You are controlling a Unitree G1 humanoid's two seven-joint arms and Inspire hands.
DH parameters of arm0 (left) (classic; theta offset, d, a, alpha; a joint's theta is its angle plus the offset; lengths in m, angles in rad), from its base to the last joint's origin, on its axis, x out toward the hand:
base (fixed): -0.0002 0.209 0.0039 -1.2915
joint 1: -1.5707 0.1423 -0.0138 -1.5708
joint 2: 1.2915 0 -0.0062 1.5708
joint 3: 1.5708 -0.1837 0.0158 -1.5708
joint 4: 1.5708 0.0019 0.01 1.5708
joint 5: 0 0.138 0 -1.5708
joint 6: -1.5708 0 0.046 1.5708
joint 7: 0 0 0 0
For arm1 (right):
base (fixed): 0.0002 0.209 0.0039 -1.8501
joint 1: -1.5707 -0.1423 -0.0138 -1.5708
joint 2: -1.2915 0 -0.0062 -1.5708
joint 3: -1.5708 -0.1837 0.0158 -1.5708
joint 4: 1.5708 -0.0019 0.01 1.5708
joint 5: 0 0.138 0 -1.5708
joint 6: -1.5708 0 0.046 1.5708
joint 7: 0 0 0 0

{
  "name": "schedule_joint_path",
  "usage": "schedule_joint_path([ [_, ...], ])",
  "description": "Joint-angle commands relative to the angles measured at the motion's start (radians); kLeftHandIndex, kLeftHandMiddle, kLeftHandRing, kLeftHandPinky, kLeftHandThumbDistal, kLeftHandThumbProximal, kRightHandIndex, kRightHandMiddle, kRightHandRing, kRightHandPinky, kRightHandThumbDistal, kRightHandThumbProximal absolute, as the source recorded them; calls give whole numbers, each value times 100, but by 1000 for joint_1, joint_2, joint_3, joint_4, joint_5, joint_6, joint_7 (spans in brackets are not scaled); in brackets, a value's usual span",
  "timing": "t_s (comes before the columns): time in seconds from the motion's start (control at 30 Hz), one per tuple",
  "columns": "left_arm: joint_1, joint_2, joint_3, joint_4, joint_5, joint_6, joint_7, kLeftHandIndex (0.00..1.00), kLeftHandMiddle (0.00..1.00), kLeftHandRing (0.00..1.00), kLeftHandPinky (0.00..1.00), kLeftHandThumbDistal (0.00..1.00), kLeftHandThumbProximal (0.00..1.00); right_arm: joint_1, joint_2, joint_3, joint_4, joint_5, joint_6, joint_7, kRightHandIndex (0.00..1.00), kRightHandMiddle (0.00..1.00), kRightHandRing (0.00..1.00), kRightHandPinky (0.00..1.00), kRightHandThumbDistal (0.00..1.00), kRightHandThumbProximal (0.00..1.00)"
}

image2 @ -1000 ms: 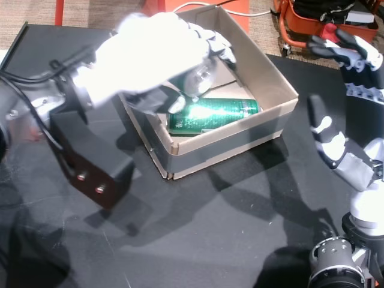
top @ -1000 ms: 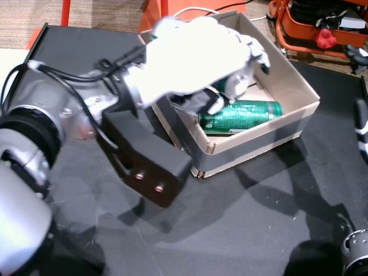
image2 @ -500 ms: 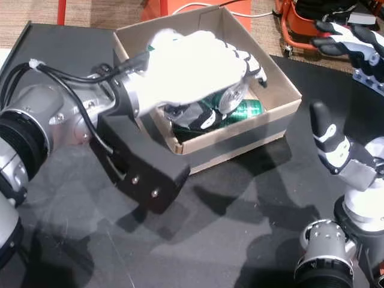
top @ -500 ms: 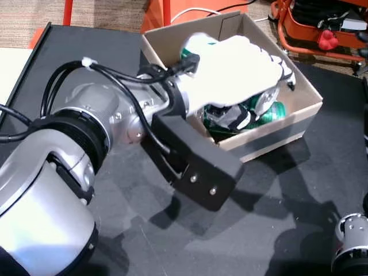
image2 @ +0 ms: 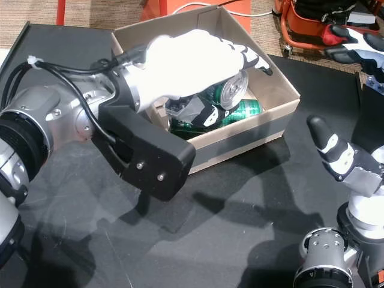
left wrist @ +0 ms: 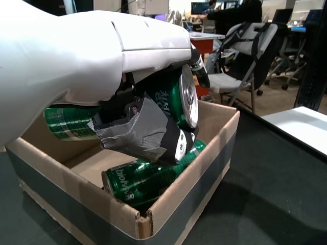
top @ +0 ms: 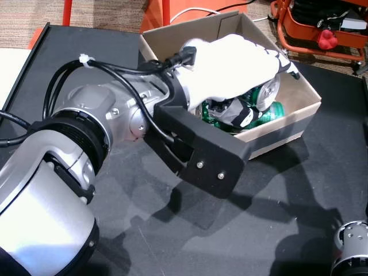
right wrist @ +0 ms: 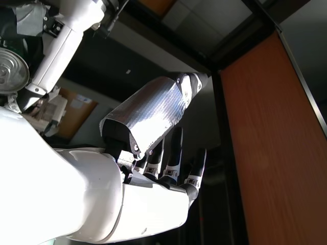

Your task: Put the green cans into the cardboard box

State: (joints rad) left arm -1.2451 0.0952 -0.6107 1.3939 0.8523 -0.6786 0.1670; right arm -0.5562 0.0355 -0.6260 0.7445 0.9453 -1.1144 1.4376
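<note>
Over the open brown cardboard box [top: 299,86], the white left hand [top: 230,63] has come lower, gripping a green aluminium can [left wrist: 176,99] above another green can [left wrist: 138,178] lying inside. Release seems near. At 3 o'clock, the right hand [image2: 345,162] waits open.

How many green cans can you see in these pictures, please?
3. One is held in the left hand over the cardboard box: held can. One lies on the box floor. Another shows behind the hand. More may be hidden.
</note>
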Motion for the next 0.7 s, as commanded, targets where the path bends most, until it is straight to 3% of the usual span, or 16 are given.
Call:
schedule_joint_path([
  [0.0,5,-7,17,-1,-29,12,-44,96,100,100,94,81,21,8,-13,-1,-5,15,4,18,68,53,55,74,94,84],
  [0.07,8,-6,29,-2,-42,20,-69,99,100,100,93,92,25,3,-11,-4,-4,21,6,28,68,53,55,74,95,85],
  [0.2,14,-1,40,-4,-57,27,-97,100,99,100,91,99,26,1,-13,-10,0,36,20,46,68,53,56,75,98,86],
  [0.3,12,4,31,-6,-48,30,-87,100,99,100,91,99,29,2,-12,-16,3,30,15,40,67,53,56,74,100,87],
  [0.4,11,10,23,-7,-42,27,-70,100,99,100,90,100,30,2,-9,-18,4,22,7,30,67,53,56,74,93,85],
  [0.67,9,19,26,-7,-47,26,-71,100,97,99,88,97,28,2,-13,-14,7,18,15,29,68,53,56,74,99,86],
])
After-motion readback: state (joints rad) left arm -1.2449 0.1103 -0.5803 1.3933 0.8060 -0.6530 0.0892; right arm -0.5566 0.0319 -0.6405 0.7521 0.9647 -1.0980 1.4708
